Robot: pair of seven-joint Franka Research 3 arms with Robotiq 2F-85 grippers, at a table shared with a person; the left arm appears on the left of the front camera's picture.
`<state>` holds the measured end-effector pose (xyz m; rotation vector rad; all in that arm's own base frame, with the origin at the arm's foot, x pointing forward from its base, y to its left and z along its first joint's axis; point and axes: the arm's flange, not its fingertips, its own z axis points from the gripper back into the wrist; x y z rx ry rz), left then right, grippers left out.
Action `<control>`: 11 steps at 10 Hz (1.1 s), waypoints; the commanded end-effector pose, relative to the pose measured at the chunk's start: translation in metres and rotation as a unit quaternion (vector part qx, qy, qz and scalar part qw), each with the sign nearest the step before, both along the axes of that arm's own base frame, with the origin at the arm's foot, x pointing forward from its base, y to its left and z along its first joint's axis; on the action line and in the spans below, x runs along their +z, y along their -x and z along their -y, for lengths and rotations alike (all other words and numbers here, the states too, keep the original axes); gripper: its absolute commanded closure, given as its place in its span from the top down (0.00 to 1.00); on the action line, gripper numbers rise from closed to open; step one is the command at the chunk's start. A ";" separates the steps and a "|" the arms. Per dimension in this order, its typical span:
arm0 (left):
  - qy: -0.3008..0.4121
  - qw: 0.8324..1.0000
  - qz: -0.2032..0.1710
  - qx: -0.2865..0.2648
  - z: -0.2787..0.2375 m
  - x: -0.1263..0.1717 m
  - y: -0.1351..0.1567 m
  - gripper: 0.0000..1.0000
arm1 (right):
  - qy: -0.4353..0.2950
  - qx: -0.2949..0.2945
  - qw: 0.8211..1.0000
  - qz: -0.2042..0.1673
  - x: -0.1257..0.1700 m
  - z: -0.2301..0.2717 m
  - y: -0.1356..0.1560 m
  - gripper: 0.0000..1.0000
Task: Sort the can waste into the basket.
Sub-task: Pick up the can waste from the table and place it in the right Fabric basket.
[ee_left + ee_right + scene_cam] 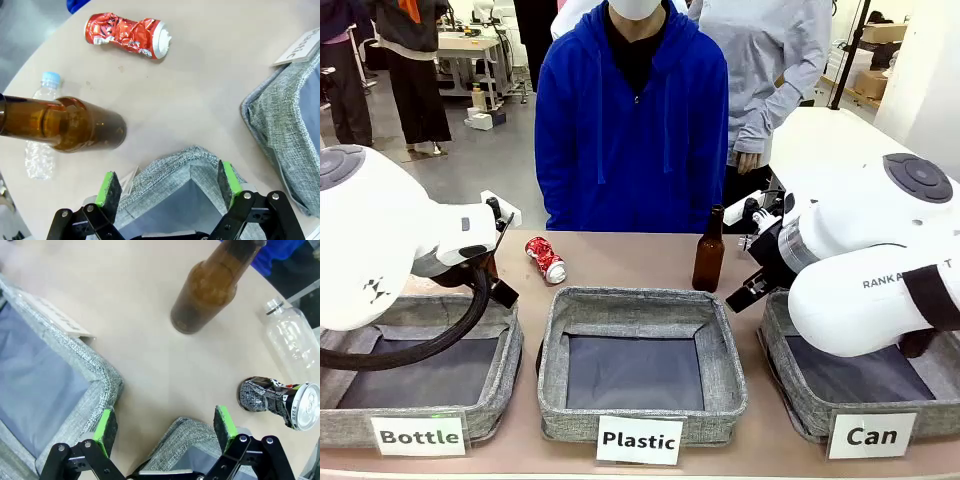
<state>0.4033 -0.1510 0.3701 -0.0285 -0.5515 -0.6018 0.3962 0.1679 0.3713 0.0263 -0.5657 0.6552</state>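
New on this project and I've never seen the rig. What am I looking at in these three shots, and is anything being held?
Two white robot arms share a table with a person in a blue hoodie standing opposite. The front view looks across the table from between the arms. The other two pictures come from a camera on each wrist, looking along that gripper's own green-padded fingers.

On the table are three grey fabric baskets: the Bottle basket, the Plastic basket and the Can basket. Loose items lie beyond them: a crushed red can, an upright brown bottle, a clear plastic bottle and a dark crushed can.

The left gripper and right gripper are both open and hold nothing. Each hangs above a basket corner.
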 end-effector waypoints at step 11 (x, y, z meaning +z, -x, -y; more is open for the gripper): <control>0.000 1.000 0.000 0.000 0.000 0.000 0.000 1.00 | 0.000 0.000 1.000 0.000 0.000 0.000 0.000 1.00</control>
